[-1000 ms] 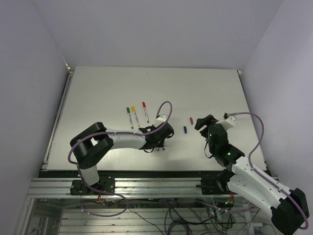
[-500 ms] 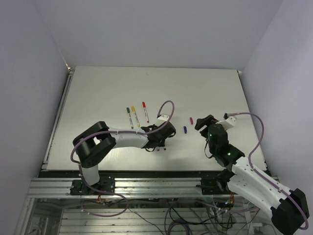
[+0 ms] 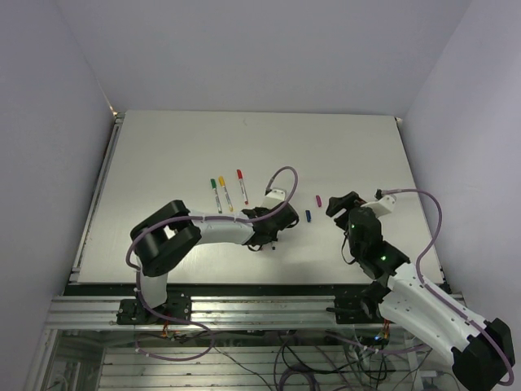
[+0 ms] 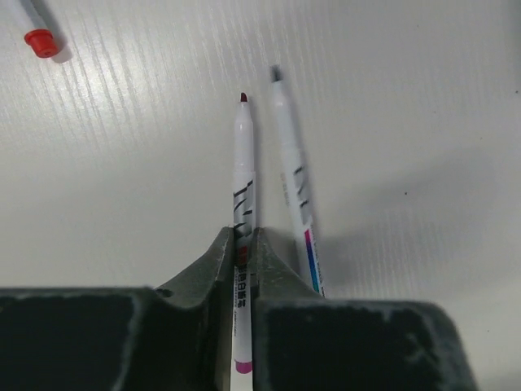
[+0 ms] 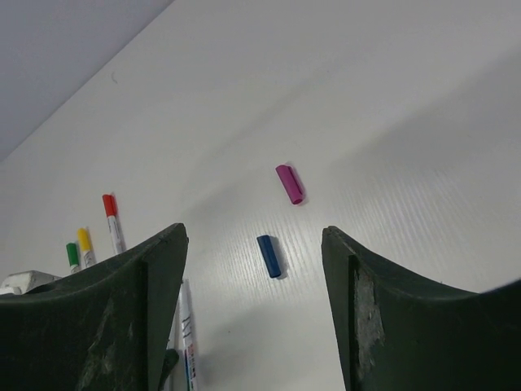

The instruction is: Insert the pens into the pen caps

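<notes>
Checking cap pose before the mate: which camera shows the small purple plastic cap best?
Right wrist: the small purple plastic cap lies unobstructed and largest there. Top external shows only a tiny speck; left wrist misses it.

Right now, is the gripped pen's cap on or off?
Off: the pen shows a bare tip, and the purple cap lies loose on the table.

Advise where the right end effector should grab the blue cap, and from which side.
Take the blue cap across its middle, coming straight down from above with the open right end effector. It lies flat on the table, so its two long sides are free; the purple cap lies apart, leaving finger room.
</notes>
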Controlling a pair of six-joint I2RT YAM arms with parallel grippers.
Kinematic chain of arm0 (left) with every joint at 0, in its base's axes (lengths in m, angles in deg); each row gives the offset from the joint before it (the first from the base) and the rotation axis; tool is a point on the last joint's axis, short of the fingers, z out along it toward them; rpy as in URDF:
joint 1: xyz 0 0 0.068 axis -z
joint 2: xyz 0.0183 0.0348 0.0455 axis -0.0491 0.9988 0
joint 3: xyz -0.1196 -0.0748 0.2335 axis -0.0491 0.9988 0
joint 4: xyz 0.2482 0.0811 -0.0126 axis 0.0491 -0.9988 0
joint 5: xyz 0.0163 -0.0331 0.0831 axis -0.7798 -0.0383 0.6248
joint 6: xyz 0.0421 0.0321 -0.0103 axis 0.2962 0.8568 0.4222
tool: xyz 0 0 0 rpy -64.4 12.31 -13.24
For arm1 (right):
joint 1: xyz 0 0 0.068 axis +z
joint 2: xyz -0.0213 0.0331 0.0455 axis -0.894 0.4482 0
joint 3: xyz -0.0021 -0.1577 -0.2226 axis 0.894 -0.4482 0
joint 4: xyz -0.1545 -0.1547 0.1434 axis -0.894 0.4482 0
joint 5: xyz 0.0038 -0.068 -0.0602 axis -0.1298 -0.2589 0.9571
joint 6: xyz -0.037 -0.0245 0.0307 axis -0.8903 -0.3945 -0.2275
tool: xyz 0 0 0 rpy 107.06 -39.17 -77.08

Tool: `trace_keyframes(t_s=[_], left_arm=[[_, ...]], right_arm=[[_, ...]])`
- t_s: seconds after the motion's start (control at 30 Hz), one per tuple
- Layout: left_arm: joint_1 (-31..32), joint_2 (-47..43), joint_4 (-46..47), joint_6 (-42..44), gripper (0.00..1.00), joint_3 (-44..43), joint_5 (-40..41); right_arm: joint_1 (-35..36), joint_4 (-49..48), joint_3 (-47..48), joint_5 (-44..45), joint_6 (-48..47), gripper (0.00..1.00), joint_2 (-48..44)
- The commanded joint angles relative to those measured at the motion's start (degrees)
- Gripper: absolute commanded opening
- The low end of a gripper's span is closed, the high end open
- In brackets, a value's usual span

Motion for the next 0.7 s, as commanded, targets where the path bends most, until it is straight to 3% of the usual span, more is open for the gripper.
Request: trace_keyframes(t_s=[0.0,0.33,0.67], left_arm=[[-0.2,7.2,-9.1,-1.0,0.08,5.9,-4.8],[-0.1,3.7,-7.0,-0.7,0.07,10.8,-4.5],[-0.1,-11.6,-4.0,2.0,0.07,11.7,-3.8]], right_arm=[[-0.4,1.6,-0.1,1.0,1.2,0.66,-1.4],[-0.4,3.3,1.9,2.5,-0.8,0.62,0.7],[-3.6,5.6,9.9,-0.4,-5.7,0.54,17.1]])
